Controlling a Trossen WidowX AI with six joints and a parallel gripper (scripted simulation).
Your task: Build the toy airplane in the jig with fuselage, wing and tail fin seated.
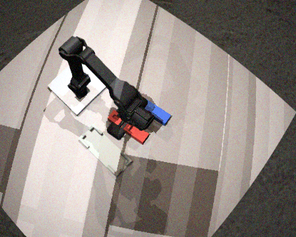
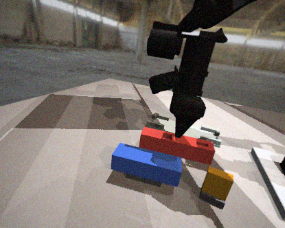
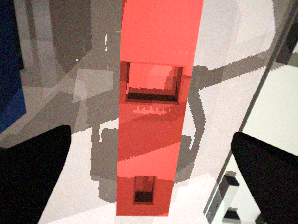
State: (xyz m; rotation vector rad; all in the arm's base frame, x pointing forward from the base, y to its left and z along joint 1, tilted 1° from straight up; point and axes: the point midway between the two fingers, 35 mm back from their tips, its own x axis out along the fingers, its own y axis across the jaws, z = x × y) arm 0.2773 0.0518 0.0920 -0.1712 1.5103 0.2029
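The red fuselage [image 1: 138,135] [image 2: 172,147] [image 3: 155,30] lies on the table beside the pale green jig [image 1: 104,150] [image 3: 282,107], its two sockets facing up. The blue wing [image 1: 160,114] [image 2: 145,161] [image 3: 9,85] lies on the table on the fuselage's other side, with a dark tab under it. The yellow tail fin [image 2: 218,183] stands near the fuselage's tail end, dark tab down; the arm hides it in the top view. My gripper [image 2: 178,135] [image 3: 154,136] is open and empty, pointing down over the fuselage, one finger on each side of it in the wrist view.
The white base plate [image 1: 61,87] [image 2: 270,182] of the arm lies beyond the fuselage's tail end. The jig has raised corner brackets. The wing and the jig flank the fuselage closely.
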